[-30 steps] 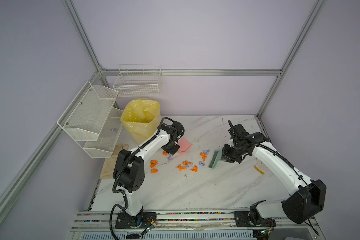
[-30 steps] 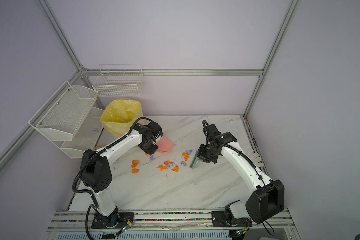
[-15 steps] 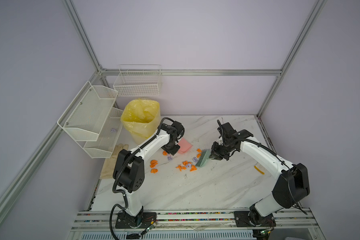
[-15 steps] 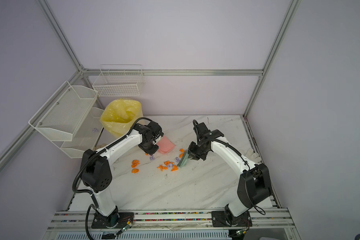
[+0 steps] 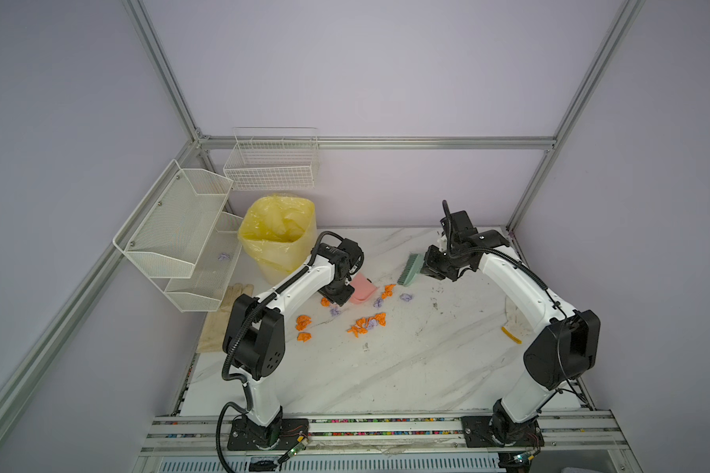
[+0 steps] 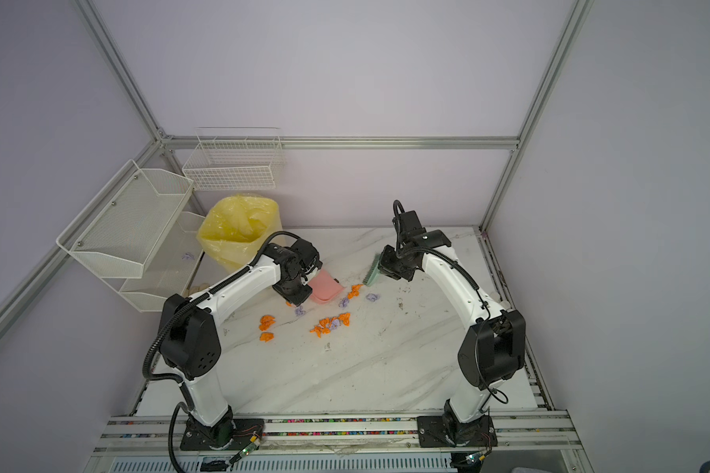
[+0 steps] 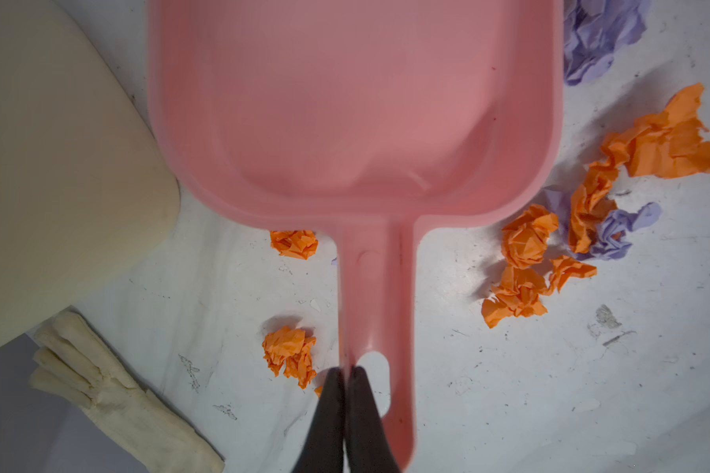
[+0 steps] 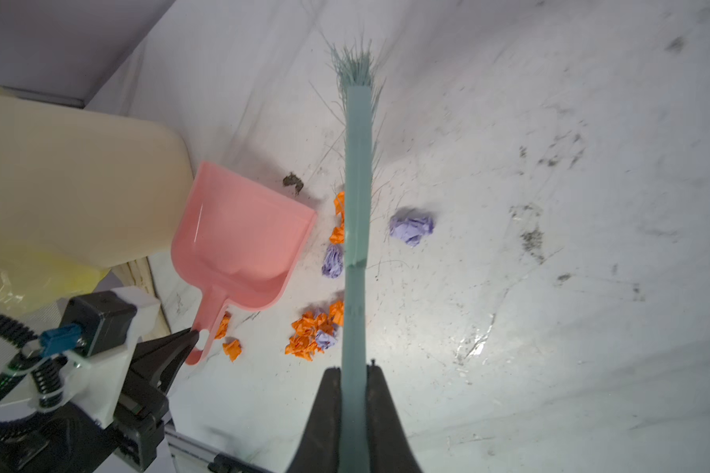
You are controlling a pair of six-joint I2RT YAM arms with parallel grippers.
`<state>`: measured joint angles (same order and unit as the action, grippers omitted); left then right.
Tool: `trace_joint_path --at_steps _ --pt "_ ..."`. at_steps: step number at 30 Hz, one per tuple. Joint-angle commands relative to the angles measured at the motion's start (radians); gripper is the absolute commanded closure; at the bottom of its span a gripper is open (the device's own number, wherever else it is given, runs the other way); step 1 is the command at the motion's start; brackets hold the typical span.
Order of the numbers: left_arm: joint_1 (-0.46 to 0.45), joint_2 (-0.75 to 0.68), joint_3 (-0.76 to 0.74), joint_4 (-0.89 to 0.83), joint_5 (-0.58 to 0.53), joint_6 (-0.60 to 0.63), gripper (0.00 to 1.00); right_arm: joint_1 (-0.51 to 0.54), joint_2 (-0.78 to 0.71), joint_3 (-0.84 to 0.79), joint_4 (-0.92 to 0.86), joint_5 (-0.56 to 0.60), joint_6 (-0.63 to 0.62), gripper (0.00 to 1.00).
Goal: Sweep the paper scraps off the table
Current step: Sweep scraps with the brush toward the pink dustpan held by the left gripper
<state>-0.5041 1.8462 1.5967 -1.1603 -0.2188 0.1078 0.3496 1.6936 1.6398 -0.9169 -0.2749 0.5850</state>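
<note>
The paper scraps (image 5: 367, 323) lie loose in the middle of the table (image 5: 386, 368). They are crumpled wads, bright orange and pale lilac, strewn round the dustpan (image 5: 361, 288). A few sit between its mouth and the brush (image 5: 411, 268).

The left claw (image 7: 347, 370) is closed on the end of the dustpan's handle. The dustpan is a smooth pink plastic scoop with a raised rim. In both top views the left arm covers that handle.

Close behind stands the bin (image 5: 279, 233), lined with a crinkled yellow bag. A beige glove (image 5: 222, 323) lies flat at the table's left edge, under white wire racks (image 5: 181, 229). What seems to be a lilac wad (image 5: 223, 256) sits in the lower rack.

The right claw (image 8: 353, 372) grips the green brush by its handle. Whether its bristles touch the veined marble is unclear. A thin yellow strip (image 5: 511, 335) lies near the right arm.
</note>
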Motion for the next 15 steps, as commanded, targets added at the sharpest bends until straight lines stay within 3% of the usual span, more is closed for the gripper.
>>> trace_joint_path --at_steps 1,7,15 --pt "0.005 -0.039 -0.024 0.003 -0.037 0.045 1.0 -0.002 -0.019 0.036 -0.135 0.136 -0.136 1.0" --pt "0.003 -0.064 -0.029 -0.021 -0.057 0.056 1.0 -0.001 -0.04 0.009 -0.177 0.238 -0.201 1.0" --pt "-0.078 -0.145 -0.158 0.045 -0.135 0.176 1.0 0.009 -0.007 -0.034 -0.145 0.216 -0.243 1.0"
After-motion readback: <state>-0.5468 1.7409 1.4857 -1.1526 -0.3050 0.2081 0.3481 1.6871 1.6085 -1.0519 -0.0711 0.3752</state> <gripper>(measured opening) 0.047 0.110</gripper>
